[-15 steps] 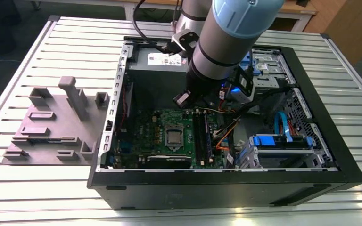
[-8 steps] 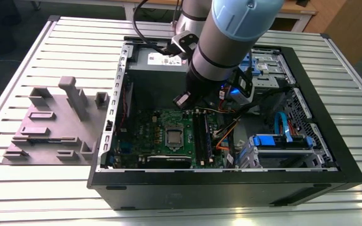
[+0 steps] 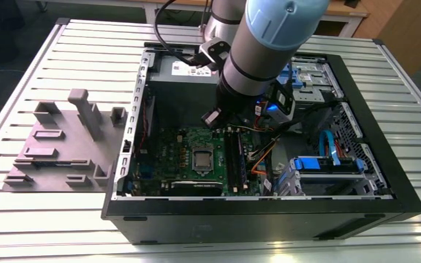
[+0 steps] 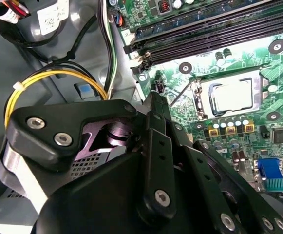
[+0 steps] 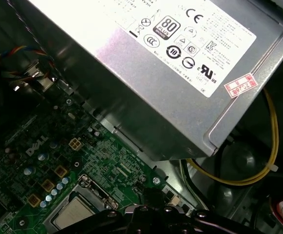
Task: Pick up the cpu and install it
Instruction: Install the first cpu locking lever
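Exterior view: arm reaches down into the open computer case [image 3: 386,181]; the cpu [image 3: 202,159] sits in its socket on the green motherboard [image 3: 174,164], toward the exterior view's left of the arm. Second wrist view: gripper [image 4: 157,95] hangs just beside the seated cpu [image 4: 233,95], holding nothing; its jaws are shut. First wrist view: cpu [image 5: 75,214] lies near the grey power supply [image 5: 146,68].

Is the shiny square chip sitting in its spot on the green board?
Yes, in the second wrist view the cpu lies flat inside the metal-framed socket on the motherboard.
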Motion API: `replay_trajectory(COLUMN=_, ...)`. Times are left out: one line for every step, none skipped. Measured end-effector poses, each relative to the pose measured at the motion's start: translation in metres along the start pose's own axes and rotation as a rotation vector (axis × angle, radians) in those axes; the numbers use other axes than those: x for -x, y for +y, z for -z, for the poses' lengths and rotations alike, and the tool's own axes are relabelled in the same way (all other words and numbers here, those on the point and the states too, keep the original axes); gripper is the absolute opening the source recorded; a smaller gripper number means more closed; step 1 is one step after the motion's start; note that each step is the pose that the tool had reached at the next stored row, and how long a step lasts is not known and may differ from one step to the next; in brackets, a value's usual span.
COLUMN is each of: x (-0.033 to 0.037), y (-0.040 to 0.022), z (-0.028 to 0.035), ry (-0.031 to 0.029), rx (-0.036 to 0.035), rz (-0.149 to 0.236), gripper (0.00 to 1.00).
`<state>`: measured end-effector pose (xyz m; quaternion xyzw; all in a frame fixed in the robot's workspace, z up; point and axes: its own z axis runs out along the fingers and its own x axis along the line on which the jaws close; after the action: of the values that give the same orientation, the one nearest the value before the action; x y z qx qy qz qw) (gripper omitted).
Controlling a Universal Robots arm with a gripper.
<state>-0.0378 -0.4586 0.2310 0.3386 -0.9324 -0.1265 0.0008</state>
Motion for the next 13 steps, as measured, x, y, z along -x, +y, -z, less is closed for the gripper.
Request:
replay_trajectory(x=0.0000, y=0.0000, z=0.0000, ry=0.0025, rx=-0.0028, rz=0.000, gripper=0.10)
replay_trajectory(x=0.0000, y=0.0000, z=0.0000, ry=0.0038, rx=-0.0042, rz=0.000, gripper=0.10)
replay_trajectory(x=0.0000, y=-0.0001, z=0.0000, ry=0.0048, rx=-0.0052, rz=0.001, gripper=0.10)
replay_trajectory(x=0.0000, y=0.0000, z=0.0001, ry=0.0063, rx=-0.0066, rz=0.002, gripper=0.10)
replay_trajectory(x=0.0000, y=0.0000, z=0.0000, ry=0.0080, rx=-0.0081, rz=0.002, gripper=0.10)
replay_trajectory(x=0.0000, y=0.0000, z=0.0000, ry=0.0094, rx=-0.0094, rz=0.003, gripper=0.10)
replay_trajectory(x=-0.0001, y=-0.0001, z=0.0001, ry=0.0099, rx=-0.0098, rz=0.004, gripper=0.10)
replay_trajectory(x=-0.0001, y=-0.0001, z=0.0001, ry=0.0099, rx=-0.0098, rz=0.004, gripper=0.10)
replay_trajectory(x=0.0000, y=0.0000, z=0.0001, ry=0.0101, rx=-0.0100, rz=0.004, gripper=0.10)
replay_trajectory(x=0.0000, y=0.0000, z=0.0001, ry=0.0102, rx=-0.0101, rz=0.004, gripper=0.10)
replay_trajectory(x=0.0000, y=0.0000, z=0.0001, ry=0.0102, rx=-0.0101, rz=0.004, gripper=0.10)
replay_trajectory(x=0.0000, y=0.0000, z=0.0001, ry=0.0102, rx=-0.0102, rz=0.004, gripper=0.10)
replay_trajectory(x=0.0000, y=0.0000, z=0.0001, ry=0.0102, rx=-0.0102, rz=0.004, gripper=0.10)
